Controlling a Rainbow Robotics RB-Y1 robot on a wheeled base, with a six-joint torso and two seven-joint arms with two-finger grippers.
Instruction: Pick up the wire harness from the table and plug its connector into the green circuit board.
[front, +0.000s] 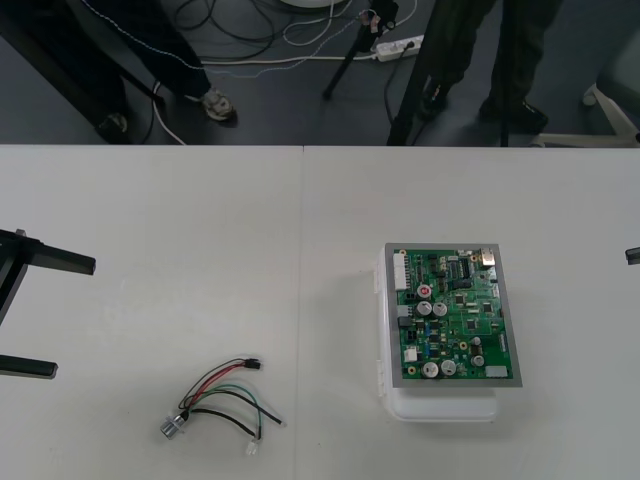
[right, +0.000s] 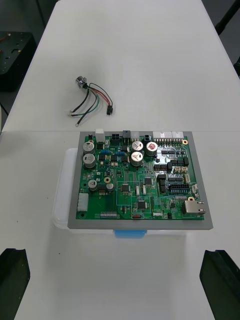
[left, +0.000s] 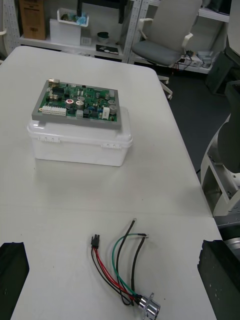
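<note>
Two grippers stood at the sides of the table (front: 200, 220), and none of the task looked begun. At nine o'clock in the front view the left gripper (front: 74, 318) hung with its black fingers spread wide and nothing between them. Near seven o'clock the wire harness (front: 225, 400) lay loose on the table, its red, black and green wires curled, with the small black plug (front: 255, 364) at the bundle's one o'clock end and the round metal socket (front: 172, 427) at its eight o'clock end. Well apart, toward four o'clock, the green circuit board (front: 455, 315) sat on its white base (front: 440, 408), no wire reaching it. At three o'clock the right gripper (right: 116, 252) faced the board, jaws equally wide and empty. By my judgement every step was left to do: grasping the harness, carrying it across, seating the plug
</note>
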